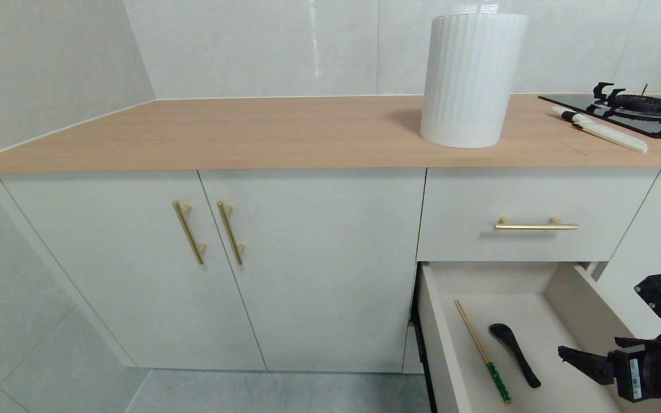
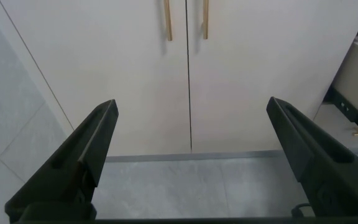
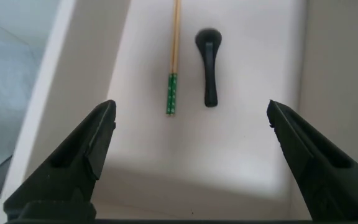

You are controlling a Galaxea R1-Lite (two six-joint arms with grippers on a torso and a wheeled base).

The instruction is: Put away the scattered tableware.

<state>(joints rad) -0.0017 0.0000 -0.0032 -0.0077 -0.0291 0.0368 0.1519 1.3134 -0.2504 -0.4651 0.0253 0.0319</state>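
Two pieces of tableware lie in the open drawer [image 1: 436, 332] at the lower right of the head frame: chopsticks [image 1: 481, 351] and a black spoon [image 1: 515, 354].

- The chopsticks lie together as a pair near the drawer's left wall. Their green ends point toward the bottom edge of the frame.
- The spoon is just beside them on the right, not touching. Its bowl points toward the cabinet and its handle toward the bottom edge.
- One more piece is out. A white knife [image 1: 606, 133] lies on the counter [image 1: 250, 132] at the upper right, with its dark-banded end at the edge of the hob [image 1: 640, 115].
- A tall white ribbed canister [image 1: 468, 80] stands upright on the counter, left of the knife and well apart from it.
- The upper drawer [image 1: 537, 195], directly above the open one, is closed.
- The two doors [image 1: 319, 258] at centre frame are closed, with their brass handles side by side.

The right claw [image 3: 190, 112] sits in the lower right corner of the head frame, above the right part of the open drawer. Its jaws are spread wide and hold nothing. From its wrist camera I see the chopsticks and spoon on the drawer floor beyond the fingers, clear of them.

The left claw [image 2: 191, 109] also has its jaws wide apart and holds nothing. It faces the closed doors low down, with grey floor tile below.
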